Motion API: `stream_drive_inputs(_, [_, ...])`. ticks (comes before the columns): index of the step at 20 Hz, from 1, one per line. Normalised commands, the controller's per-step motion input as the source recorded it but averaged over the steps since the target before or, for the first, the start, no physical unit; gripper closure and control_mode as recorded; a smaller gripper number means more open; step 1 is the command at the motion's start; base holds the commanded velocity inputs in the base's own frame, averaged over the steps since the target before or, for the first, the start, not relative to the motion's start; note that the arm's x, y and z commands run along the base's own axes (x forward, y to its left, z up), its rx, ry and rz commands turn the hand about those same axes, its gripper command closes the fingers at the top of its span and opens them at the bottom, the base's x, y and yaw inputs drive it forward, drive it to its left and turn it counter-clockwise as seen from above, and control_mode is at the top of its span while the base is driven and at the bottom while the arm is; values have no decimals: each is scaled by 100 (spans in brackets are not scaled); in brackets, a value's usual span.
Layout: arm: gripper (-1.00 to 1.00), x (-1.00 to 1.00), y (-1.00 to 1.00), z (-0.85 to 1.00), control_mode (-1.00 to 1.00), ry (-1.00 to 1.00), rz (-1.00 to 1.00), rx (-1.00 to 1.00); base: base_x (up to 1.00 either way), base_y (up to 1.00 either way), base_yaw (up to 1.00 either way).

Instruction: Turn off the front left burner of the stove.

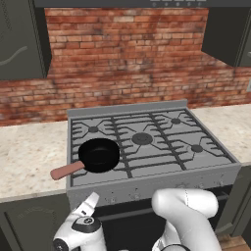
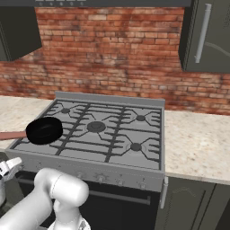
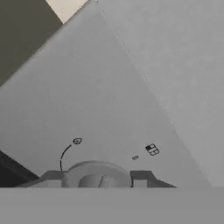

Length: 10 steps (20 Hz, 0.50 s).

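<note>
The stove is a grey steel range with five burners. Its front left burner head is hidden under a black frying pan with a reddish handle. My gripper is pressed against the left end of the stove's front panel. In the hand view, a round grey knob sits between my fingertips, which touch its two sides. A flame mark with a curved line and a small burner symbol are printed above the knob.
Beige counters flank the stove, with a brick wall behind. Dark cabinets hang at the upper left and upper right. More small knobs run along the front panel, above the black oven door.
</note>
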Motion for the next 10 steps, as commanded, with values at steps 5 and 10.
stream_drive_inputs(5, [100,-5,0,-2,-100,-19,-31,48,0,0,0])
stream_drive_inputs(10, [100,0,0,0,-100,-22,-30,48,0,0,0])
